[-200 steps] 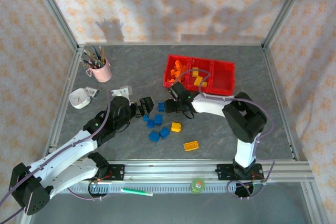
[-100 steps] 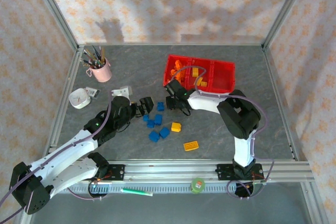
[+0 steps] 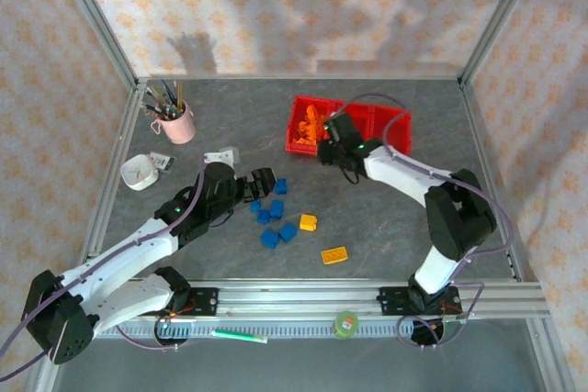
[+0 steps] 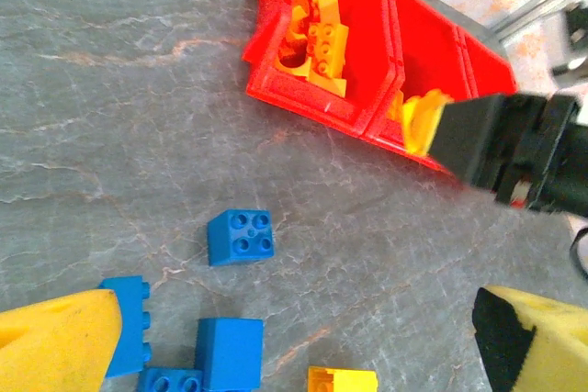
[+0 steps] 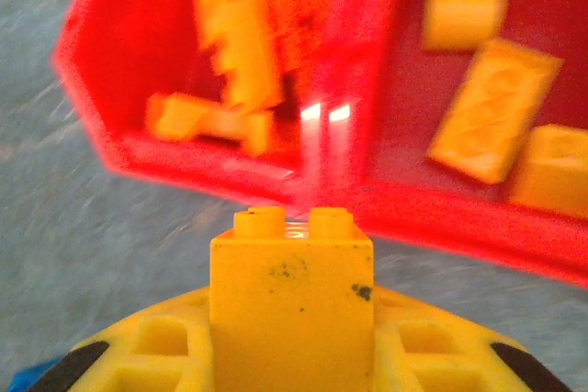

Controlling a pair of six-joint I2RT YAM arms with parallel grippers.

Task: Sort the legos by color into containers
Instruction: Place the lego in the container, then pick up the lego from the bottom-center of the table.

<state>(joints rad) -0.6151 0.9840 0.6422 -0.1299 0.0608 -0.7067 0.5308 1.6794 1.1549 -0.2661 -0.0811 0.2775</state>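
Observation:
My right gripper (image 3: 326, 144) is shut on a yellow brick (image 5: 292, 305) and holds it just before the near rim of the red containers (image 3: 393, 115). In the right wrist view the left bin (image 5: 110, 80) holds orange pieces (image 5: 241, 39) and the middle bin holds yellow bricks (image 5: 493, 109). My left gripper (image 3: 265, 183) stands open over the blue bricks (image 3: 277, 210). Its yellow fingers (image 4: 64, 346) frame several blue bricks (image 4: 240, 236), with nothing between them. A yellow brick (image 3: 308, 222) and a flat yellow plate (image 3: 334, 254) lie on the table.
A pink cup of pens (image 3: 176, 122) and a small white round object (image 3: 140, 173) stand at the left. Metal frame posts border the grey table. In the left wrist view the right gripper's black body (image 4: 514, 149) hangs over the bins' near rim (image 4: 308, 98).
My right gripper shut on a yellow brick, rose and swung back right toward the red containers. The left gripper edged slightly forward, still open.

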